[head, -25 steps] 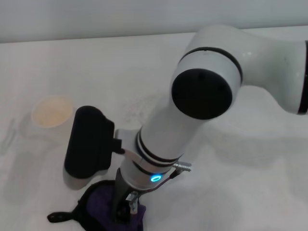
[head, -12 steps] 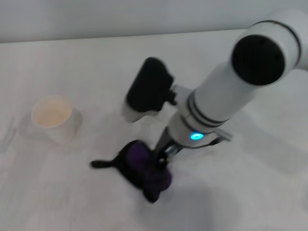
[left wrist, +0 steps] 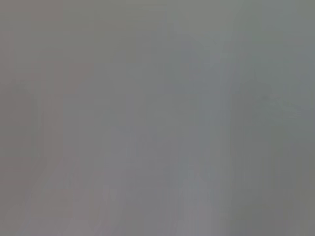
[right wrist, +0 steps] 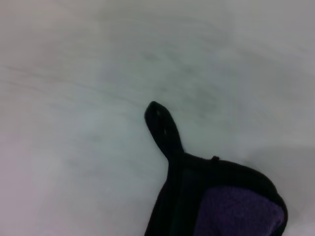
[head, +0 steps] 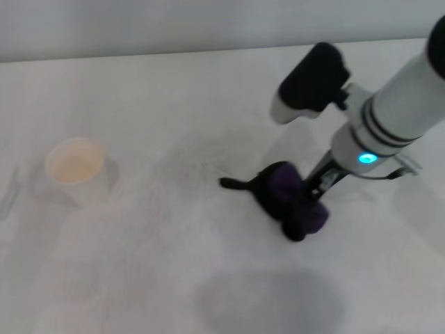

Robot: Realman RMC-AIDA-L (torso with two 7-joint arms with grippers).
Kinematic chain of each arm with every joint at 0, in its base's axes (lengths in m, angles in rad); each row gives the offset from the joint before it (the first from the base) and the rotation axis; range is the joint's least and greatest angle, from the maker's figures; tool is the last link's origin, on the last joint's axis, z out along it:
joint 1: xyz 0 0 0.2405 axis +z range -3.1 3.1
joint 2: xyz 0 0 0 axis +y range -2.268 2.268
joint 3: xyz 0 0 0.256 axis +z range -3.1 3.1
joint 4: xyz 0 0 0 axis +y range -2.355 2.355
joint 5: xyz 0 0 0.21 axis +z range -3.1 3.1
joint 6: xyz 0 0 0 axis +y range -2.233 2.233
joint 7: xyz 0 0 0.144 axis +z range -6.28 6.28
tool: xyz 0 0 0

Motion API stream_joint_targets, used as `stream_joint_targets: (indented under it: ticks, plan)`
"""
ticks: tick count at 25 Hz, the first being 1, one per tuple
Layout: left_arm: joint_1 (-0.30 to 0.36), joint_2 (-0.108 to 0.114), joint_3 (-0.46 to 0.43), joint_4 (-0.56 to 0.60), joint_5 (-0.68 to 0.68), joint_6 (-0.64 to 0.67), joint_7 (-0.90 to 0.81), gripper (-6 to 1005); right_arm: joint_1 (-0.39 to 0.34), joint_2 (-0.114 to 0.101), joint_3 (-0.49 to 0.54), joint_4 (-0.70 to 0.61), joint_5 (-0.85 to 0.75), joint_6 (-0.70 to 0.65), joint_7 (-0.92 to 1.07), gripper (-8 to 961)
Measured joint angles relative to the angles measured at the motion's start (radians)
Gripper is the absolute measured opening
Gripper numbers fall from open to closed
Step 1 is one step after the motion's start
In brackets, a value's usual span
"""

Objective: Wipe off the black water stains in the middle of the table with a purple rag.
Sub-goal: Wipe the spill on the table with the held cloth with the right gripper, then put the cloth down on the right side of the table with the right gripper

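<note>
Fingers of the right gripper clamp one purple rag, now dragged rightward across the table, away from one paper cup

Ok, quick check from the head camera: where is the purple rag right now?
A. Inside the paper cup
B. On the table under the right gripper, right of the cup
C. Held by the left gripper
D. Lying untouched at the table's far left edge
B: the purple rag sits on the table at the tip of the right gripper, well to the right of the paper cup.
</note>
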Motion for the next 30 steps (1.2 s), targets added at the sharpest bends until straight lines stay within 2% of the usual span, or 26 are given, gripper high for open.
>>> stream_joint_targets:
  ticks: [8, 19, 25, 30]
  plan:
    - [-0.005, 0.000, -0.001, 0.007, -0.001, 0.019, 0.000, 862, -0.054, -0.004, 0.186, 0.015, -0.090, 0.057, -0.052, 100]
    - [-0.036, 0.001, -0.001, 0.003, -0.001, 0.033, 0.000, 861, -0.063, -0.015, 0.231, -0.009, -0.098, 0.049, -0.074, 105]
    - [-0.046, 0.002, -0.001, 0.009, -0.001, 0.063, 0.000, 861, -0.066, -0.015, 0.252, -0.010, -0.099, 0.062, -0.092, 108]
    - [-0.053, 0.002, -0.001, 0.009, -0.001, 0.064, 0.000, 861, -0.068, -0.006, 0.307, -0.012, -0.098, 0.089, -0.130, 111]
